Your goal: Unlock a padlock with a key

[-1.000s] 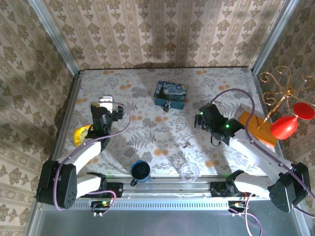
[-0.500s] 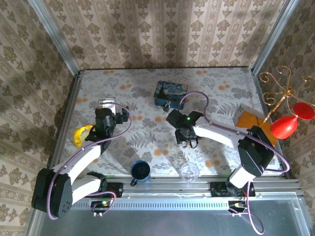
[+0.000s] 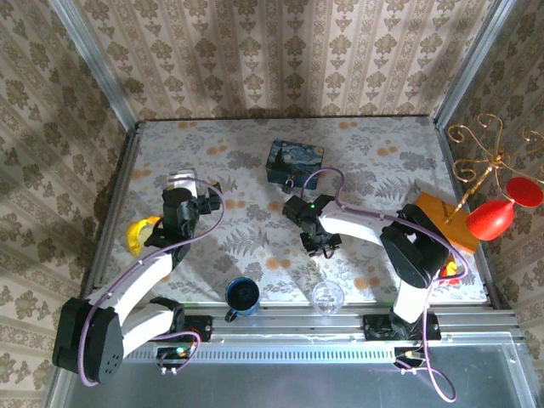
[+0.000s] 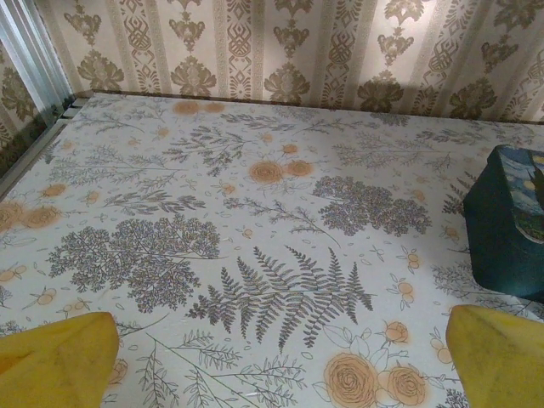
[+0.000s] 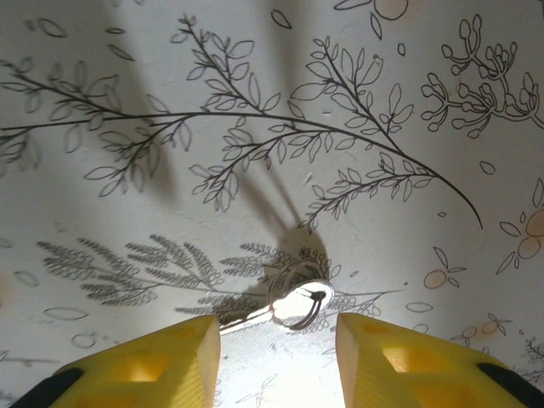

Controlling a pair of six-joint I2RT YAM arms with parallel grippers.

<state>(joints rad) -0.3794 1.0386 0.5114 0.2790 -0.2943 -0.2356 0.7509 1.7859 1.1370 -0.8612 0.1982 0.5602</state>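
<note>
Padlock (image 3: 290,182): small, dark, at the 6 o'clock face of the blue tin (image 3: 295,161), toward 12 o'clock on the bench (image 3: 382,153). Key (image 5: 297,304): thin, on a wire ring, flat on the bench at 5 o'clock of the padlock. Right gripper (image 5: 274,333): fingers part-spread, straddling the key, not touching it. Left gripper (image 4: 276,340): spread wide, high over the bench, at 8 o'clock of the tin.

A blue tin (image 3: 295,161) is sitting toward the back of the floral cloth (image 3: 238,229), while a mug (image 3: 242,295) and a clear glass (image 3: 327,297) are standing near each other at the front edge. An orange block (image 3: 442,219) is lying at the right edge, with a gold wire stand (image 3: 484,144) rising beside it.
</note>
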